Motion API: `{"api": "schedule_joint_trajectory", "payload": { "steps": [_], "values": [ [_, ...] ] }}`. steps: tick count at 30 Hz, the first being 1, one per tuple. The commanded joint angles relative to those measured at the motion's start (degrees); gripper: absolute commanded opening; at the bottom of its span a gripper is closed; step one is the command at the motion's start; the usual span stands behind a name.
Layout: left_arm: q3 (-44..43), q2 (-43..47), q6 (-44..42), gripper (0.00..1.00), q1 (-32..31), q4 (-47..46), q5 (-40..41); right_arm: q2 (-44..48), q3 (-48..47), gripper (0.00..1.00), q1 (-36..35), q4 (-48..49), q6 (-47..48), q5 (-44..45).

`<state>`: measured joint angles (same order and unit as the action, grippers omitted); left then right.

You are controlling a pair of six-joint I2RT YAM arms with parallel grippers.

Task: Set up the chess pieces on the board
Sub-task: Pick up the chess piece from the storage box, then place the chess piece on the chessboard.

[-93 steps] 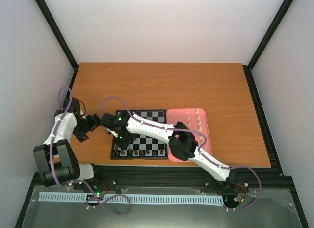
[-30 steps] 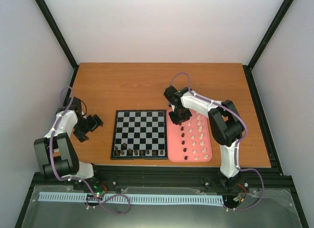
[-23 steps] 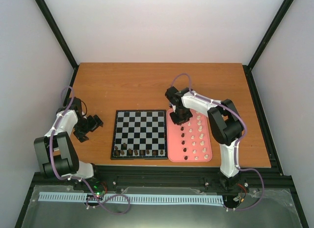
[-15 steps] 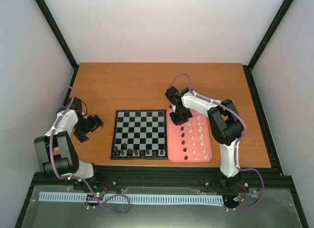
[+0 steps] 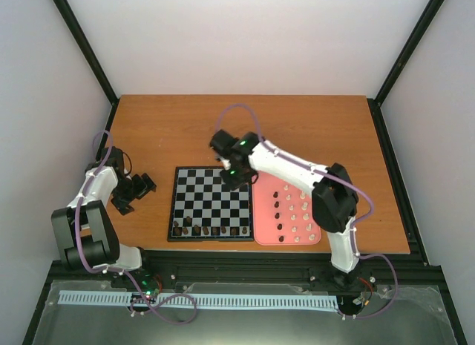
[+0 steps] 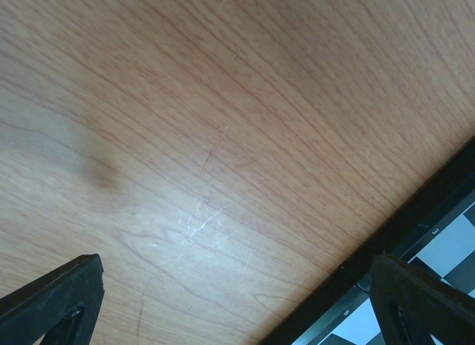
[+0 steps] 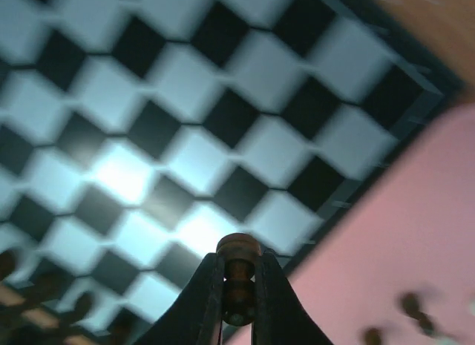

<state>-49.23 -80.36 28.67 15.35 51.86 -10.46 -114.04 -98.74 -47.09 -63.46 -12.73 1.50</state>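
While your right gripper is clamped on a small dark brown chess piece over the far-right corner of the black-and-grey checkered board, only the near row and the second row's left end hold dark pieces. Other darks plus cream-white ones wait in the pink rectangular tray, right of it. Left gripper: jaws apart, empty, left of board.

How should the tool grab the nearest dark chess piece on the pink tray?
Pinch the dark piece just under its head, coming straight down from above: it seems to stand upright, with clear gaps between it and its neighbours on the pink tray.
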Motion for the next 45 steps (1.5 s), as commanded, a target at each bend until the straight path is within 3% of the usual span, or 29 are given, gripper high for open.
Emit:
{"api": "schedule_joint_trajectory", "payload": {
  "steps": [1, 10, 28, 45],
  "values": [
    [-0.53, 1.65, -0.04, 1.0, -0.33, -0.97, -0.08, -4.09, -6.2, 0.03, -9.61, -2.62, -4.05, -3.86],
    [-0.08, 3.22, 0.17, 1.0, -0.41, -1.48, -1.63, -14.65, -18.5, 0.03, -19.24, -4.85, -5.43, -5.51],
    [1.3, 4.68, -0.1, 1.0, -0.5, -2.36, -3.96, -22.73, -25.69, 0.03, -20.28, -7.13, -4.79, -7.73],
    [1.53, 3.82, -0.19, 1.0, -0.59, -2.81, -4.04, -24.9, -25.98, 0.03, -20.21, -7.32, -3.94, -8.35]
  ]
}}
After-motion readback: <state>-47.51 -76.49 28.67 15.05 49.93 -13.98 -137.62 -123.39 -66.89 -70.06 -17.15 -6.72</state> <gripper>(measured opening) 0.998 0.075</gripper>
